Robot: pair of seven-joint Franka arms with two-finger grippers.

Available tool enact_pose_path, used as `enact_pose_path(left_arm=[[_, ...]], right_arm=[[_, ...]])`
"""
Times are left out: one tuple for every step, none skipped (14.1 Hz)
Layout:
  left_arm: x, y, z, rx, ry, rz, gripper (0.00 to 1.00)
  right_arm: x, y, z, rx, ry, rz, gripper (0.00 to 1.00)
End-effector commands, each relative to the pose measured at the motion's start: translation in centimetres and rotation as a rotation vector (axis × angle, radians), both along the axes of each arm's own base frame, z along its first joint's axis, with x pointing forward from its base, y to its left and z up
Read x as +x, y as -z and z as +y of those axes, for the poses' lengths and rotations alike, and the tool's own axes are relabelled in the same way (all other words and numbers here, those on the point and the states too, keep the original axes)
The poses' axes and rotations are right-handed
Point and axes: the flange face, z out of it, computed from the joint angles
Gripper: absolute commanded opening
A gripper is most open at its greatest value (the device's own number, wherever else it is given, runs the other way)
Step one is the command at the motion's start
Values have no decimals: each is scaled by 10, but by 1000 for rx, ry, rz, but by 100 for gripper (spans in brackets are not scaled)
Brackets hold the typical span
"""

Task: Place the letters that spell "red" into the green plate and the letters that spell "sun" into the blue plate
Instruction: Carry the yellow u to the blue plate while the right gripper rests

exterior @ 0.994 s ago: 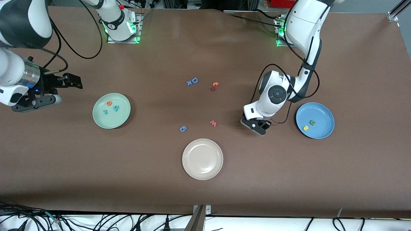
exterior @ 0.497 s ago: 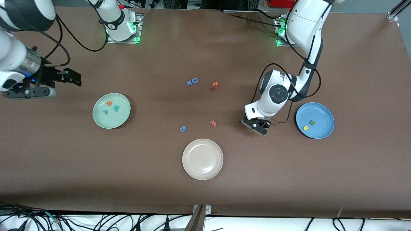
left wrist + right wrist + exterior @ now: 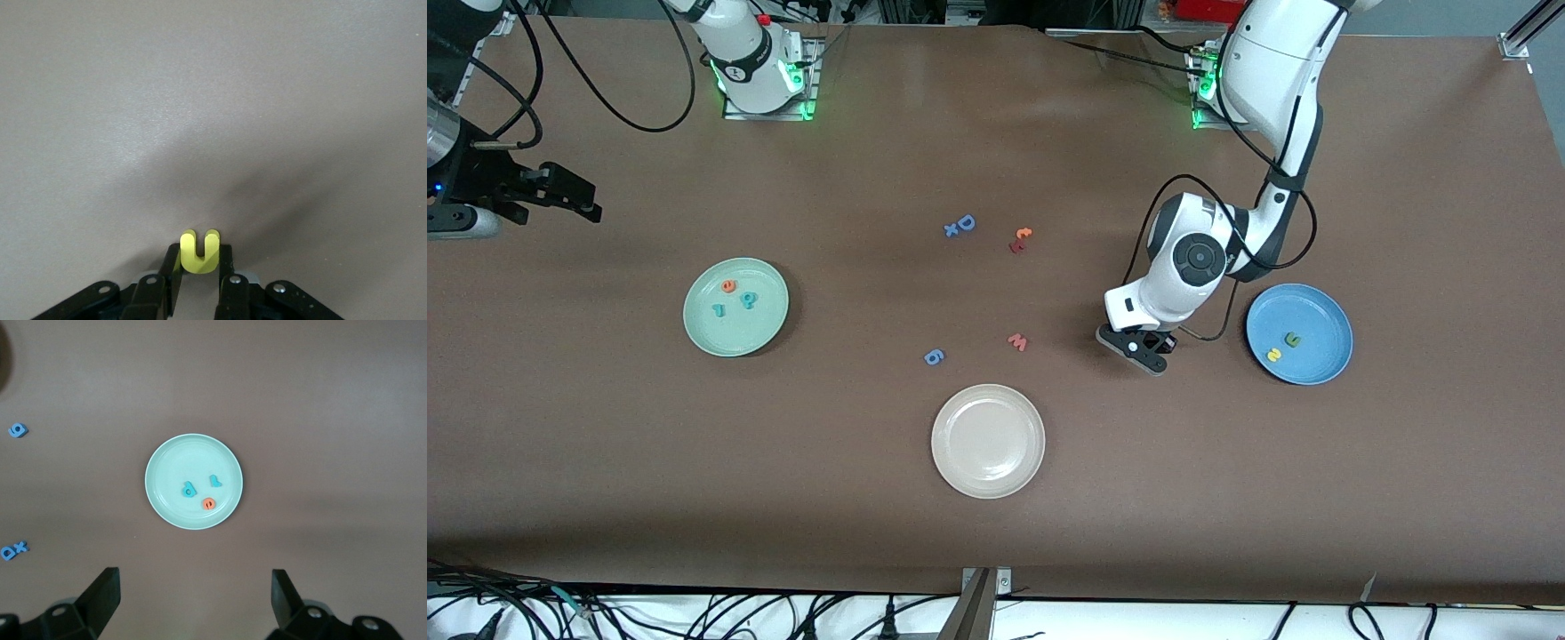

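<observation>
My left gripper is down at the table between the pinkish "w" and the blue plate, shut on a yellow "u" that stands up between its fingertips. In the blue plate lie a yellow "s" and a dark green "n". The green plate holds an orange "e", a teal "r" and a teal "d". My right gripper hangs open and empty at the right arm's end of the table, high above the green plate.
A cream-white plate lies near the front camera at mid-table. Loose letters lie around: a blue "D" with an "x", an orange and a red letter, the pinkish "w" and a blue letter.
My left gripper has shut on the yellow "u". The right arm has drawn back from the green plate toward the edge of the table at its end.
</observation>
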Motion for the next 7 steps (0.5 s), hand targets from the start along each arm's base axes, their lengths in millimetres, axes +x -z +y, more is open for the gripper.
enact_pose_path(left_arm=[[10,-22,30,7,45,-26,12],[15,-24,44,21,71,-29,12],[19,-27,58,32,93,-33,12],[23,-28,71,39,117,-34,13],[27,-36,93,43,149,-33,13],[32,-39,114,53,194,-35,13],[38,-42,140,72,233,-44,13]], right_arm=[[-6,0,-2,-7,-10,14,100],[0,1,0,-41,-20,9,100],[3,-2,1,-73,-28,11,100],[3,0,-1,-69,-22,14,100],[4,1,-1,-69,-19,15,100],[4,1,1,-69,-22,14,100],[4,1,2,-68,-26,14,100]])
